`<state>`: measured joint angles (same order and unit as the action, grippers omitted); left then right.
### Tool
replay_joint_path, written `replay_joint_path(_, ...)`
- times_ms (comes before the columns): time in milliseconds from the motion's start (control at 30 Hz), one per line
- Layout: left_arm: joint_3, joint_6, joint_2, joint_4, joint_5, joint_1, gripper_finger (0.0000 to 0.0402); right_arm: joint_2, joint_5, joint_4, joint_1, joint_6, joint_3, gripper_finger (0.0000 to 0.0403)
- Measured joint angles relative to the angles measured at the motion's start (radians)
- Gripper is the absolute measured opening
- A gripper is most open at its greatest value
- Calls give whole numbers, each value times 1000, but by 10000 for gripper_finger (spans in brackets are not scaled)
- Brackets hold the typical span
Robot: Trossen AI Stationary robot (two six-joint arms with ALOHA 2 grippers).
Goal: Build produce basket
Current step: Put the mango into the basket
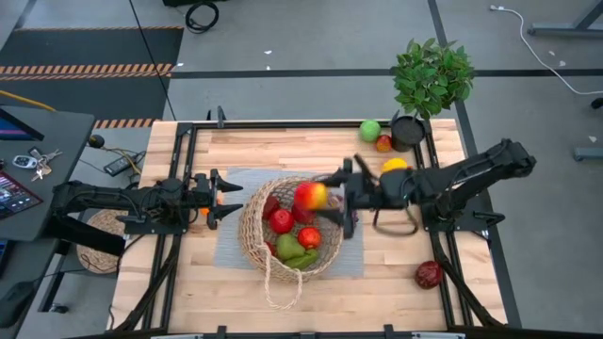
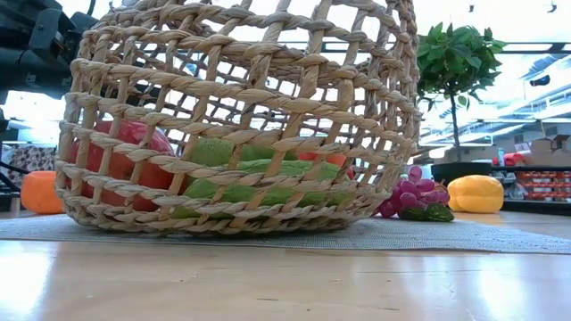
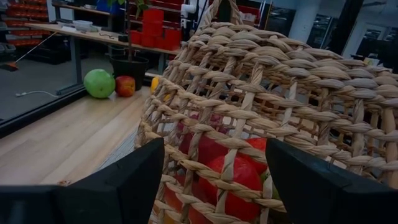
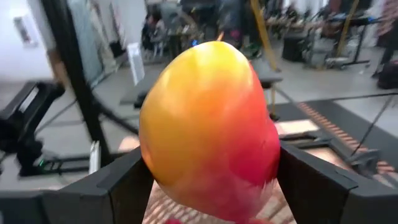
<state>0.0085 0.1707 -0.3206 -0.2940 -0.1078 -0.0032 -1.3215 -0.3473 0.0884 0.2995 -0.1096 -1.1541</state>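
Wicker basket [image 1: 290,229] sitting mid-desk [image 1: 188,292], already holding red and green produce. Right gripper [image 1: 332,200] hovering at the basket's rim, jaws clamping a yellow-red mango [image 1: 310,196], the drop lying straight down. Left gripper [image 1: 219,199] waiting just beside the opposite wall, jaws spread and gripping nothing. Nothing blocking; green apple [image 1: 369,130] and dark red fruit [image 1: 429,274] still lying outside.

Light wooden table [image 1: 188,282], black-framed, carrying a grey mat [image 1: 231,247] at frame centre.

Wicker basket [image 1: 254,235] sitting on the mat; green fruit [image 1: 370,130], small orange-red fruit [image 1: 383,143] and black plant pot [image 1: 407,133] lying upper right; yellow piece [image 1: 395,165] just below them; dark red fruit [image 1: 430,274] resting lower right; orange piece [image 2: 43,192] sitting left of the basket.
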Motion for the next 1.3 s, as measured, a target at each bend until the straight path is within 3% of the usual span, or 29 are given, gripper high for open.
replay_joint_path(200, 0, 0, 0, -1, 0, 0, 286, -75, -92, -1, 86, 43, -10, 307)
replay_joint_path(400, 0, 0, 0, 0, 0, 0, 286, -145, -168, 125, 141, 133, -12, 307)
replay_joint_path(533, 0, 0, 0, -1, 0, 0, 286, -205, -177, 246, 182, 266, -12, 307)
replay_joint_path(633, 0, 0, 0, -1, 0, 0, 286, -229, -250, 295, 203, 383, -12, 307)
replay_joint_path(867, 0, 0, 0, -1, 0, 0, 286, -241, -323, 181, 241, 675, -1, 307)
replay_joint_path(1300, 0, 0, 0, 4, 0, 0, 286, -359, -592, 144, 247, 1091, 20, 307)
